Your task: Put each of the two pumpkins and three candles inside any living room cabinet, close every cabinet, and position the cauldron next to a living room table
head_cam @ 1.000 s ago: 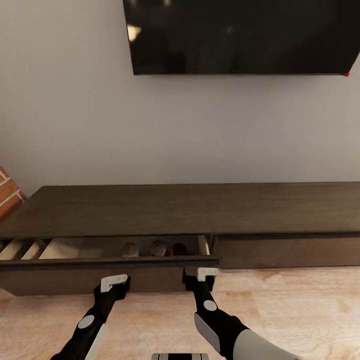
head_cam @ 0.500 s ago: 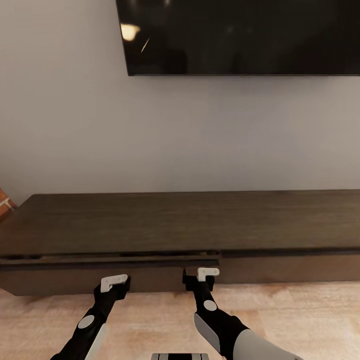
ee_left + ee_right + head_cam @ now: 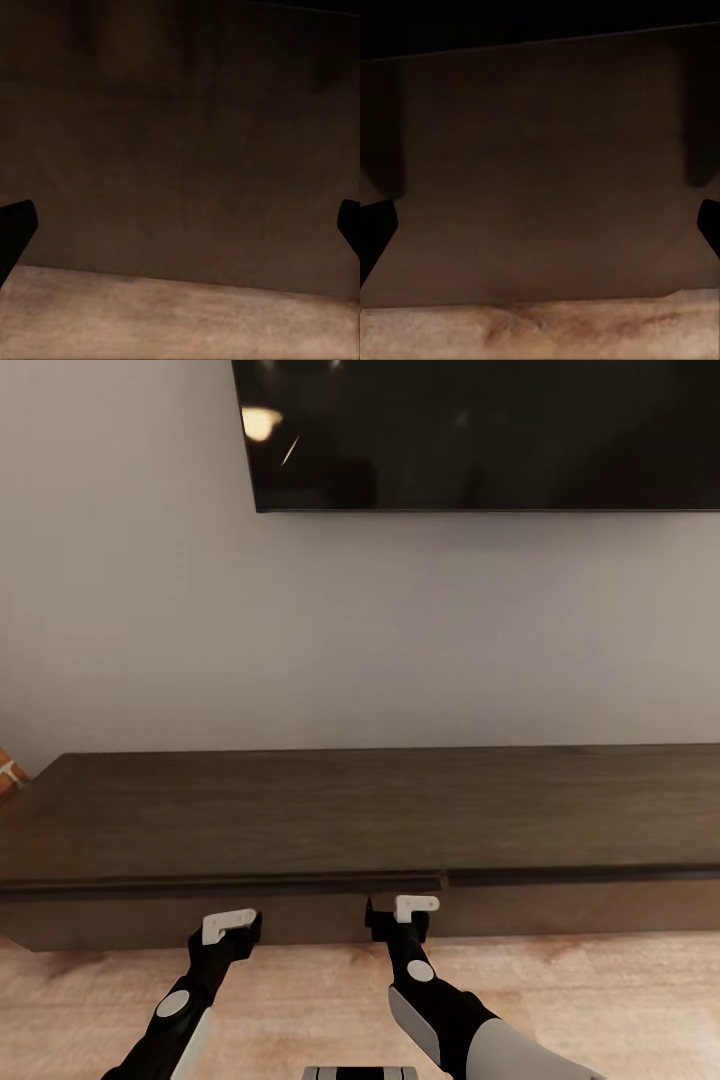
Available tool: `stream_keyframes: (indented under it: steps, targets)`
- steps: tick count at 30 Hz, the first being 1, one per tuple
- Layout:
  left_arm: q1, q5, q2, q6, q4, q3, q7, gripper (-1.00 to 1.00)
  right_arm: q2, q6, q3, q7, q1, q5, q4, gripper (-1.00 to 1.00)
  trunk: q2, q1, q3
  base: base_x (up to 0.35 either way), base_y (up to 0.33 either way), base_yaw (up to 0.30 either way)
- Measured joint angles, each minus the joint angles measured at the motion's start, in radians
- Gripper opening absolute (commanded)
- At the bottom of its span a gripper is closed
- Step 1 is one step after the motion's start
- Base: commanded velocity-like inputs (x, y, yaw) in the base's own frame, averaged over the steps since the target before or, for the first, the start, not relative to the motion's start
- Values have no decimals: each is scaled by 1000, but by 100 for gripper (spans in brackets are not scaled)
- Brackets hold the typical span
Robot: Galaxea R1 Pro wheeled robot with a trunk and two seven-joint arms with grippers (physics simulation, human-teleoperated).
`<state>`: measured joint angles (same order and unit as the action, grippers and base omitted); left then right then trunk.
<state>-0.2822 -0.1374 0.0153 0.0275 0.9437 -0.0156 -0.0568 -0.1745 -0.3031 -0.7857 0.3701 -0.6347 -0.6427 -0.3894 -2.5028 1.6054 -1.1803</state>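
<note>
Two grippers are being held low in front of the cabinet (image 3: 300,815), with nothing gripped in either. In the head view, the left gripper (image 3: 232,928) is being kept just before the dark brown drawer front, and the right gripper (image 3: 400,913) is being shown right up against that front, though contact cannot be confirmed. In the left wrist view, the left gripper (image 3: 180,225) is being presented with its fingers spread wide apart, the cabinet's dark face lying straight ahead between them and the pale wooden floor (image 3: 180,322) beneath. In the right wrist view, the right gripper (image 3: 540,225) is likewise being held wide open, with the drawer front directly ahead of it and a strip of floor below. The wide drawer beyond both grippers is being seen flush with the rest of the cabinet's front. Above and well beyond the grippers, a black television (image 3: 480,435) is being displayed on the grey wall (image 3: 300,630). Off beyond the left gripper's outer side, a sliver of brick (image 3: 8,770) is being glimpsed.
</note>
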Motion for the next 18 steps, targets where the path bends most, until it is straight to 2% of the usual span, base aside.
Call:
stream_keyframes:
  steps: [6,15,18]
  targets:
    - [0,2,0,0,1,-1,0,100,0,-1,0,0,0,2,0,100,0,0,0,-48,2,0]
    - [0,1,0,-1,1,-1,0,100,0,10,2,4,0,0,0,100,0,0,0,-301,0,0]
    - [0,0,0,-5,1,-1,0,100,0,42,5,6,-1,-2,-2,100,0,0,0,-325,0,0]
